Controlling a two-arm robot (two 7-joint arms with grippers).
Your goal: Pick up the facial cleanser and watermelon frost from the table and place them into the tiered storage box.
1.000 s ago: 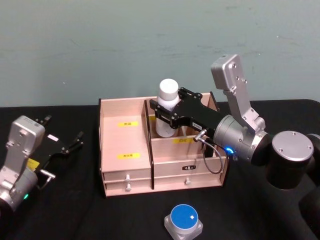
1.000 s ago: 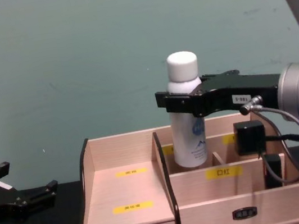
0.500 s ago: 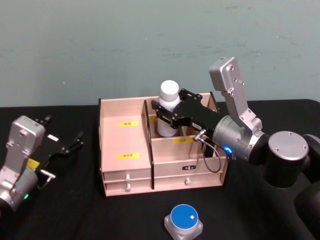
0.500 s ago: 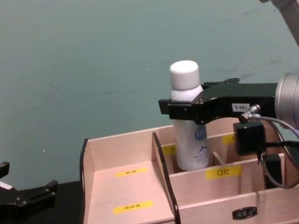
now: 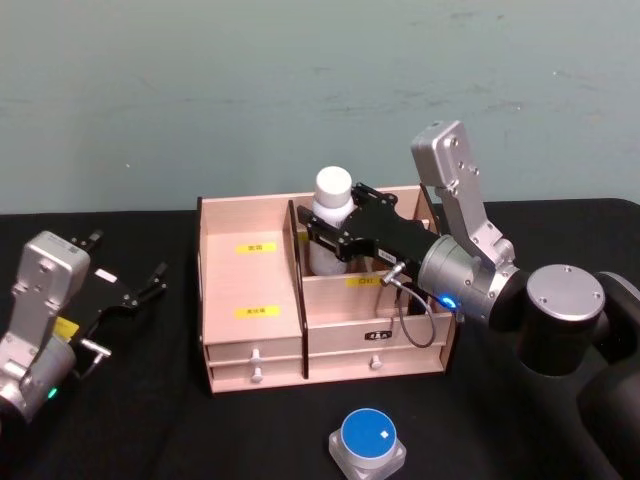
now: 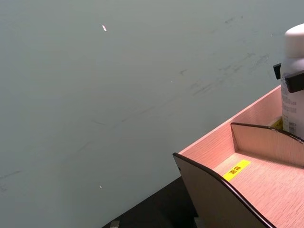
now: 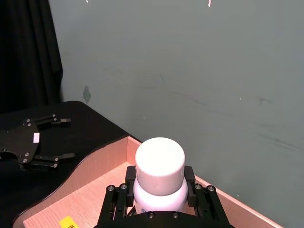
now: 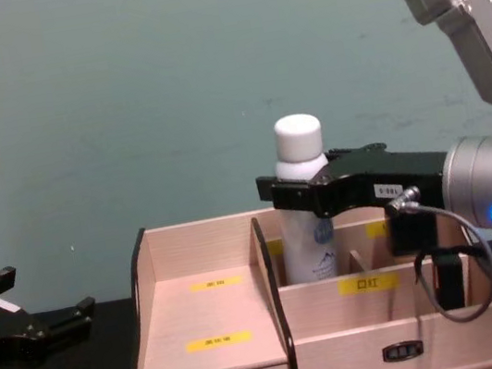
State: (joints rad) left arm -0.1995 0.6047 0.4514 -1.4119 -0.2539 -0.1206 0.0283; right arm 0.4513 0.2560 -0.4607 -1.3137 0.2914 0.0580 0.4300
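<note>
Lower than a second ago, the right gripper (image 5: 325, 238) pinches the white bottle (image 5: 333, 188), which stands up in the back part of the wooden box (image 5: 252, 330). The blue push button (image 5: 368, 437) sits on the table (image 5: 150, 420) in front of the box. The left gripper (image 5: 130, 255) rests far left, fingers spread.

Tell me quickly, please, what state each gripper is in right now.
Left gripper: open, holding nothing.
Right gripper: closed on the white bottle in the wooden box's back compartment.
</note>
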